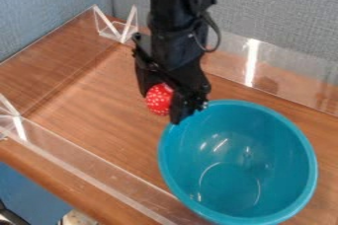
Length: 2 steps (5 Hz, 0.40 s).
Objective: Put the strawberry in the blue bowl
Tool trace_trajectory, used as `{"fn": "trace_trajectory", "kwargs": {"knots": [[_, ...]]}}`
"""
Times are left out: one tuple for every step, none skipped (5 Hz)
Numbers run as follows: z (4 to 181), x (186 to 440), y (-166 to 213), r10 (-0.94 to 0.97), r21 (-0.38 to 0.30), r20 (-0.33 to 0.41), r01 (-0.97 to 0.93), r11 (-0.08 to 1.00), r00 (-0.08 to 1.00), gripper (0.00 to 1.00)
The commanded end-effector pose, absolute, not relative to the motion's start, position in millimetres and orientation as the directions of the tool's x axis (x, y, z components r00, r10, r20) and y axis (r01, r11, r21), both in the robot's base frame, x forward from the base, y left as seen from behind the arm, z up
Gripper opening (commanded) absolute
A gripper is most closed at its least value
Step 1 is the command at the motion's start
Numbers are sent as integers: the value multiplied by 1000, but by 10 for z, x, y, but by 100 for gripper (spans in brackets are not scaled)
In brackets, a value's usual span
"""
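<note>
Cam view: I had the strawberry [158,99] pinched in my gripper [176,103], fingers closed on its sides, berry showing near the middle of the pic. The blue bowl [239,185] sat at the counter's [99,120] near right part, its rim just beside me, toward the near edge. Berry wasn't over the opening, so my next move was prob. rightward & nearer, then let go. Berry's long axis: couldn't tell.

We observe one dark robot arm [183,17], entering at the top of the view and extending downward. A cable loops out beside its upper section. The gripper [173,99] sits at the lower end, pointing down, its jaws shut on a small red item held between the fingers.
</note>
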State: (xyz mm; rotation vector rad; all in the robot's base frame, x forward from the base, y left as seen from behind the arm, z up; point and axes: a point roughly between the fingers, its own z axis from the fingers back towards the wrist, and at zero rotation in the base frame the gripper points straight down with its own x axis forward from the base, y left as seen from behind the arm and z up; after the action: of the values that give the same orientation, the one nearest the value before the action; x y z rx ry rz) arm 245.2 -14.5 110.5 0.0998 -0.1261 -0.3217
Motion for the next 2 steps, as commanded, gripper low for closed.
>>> {"fn": "trace_trajectory", "kwargs": {"knots": [[1186,2515,-277,-334,124,148,318,940,931,0],[1160,2478,-447,-347,121,141,331,936,927,0]]}}
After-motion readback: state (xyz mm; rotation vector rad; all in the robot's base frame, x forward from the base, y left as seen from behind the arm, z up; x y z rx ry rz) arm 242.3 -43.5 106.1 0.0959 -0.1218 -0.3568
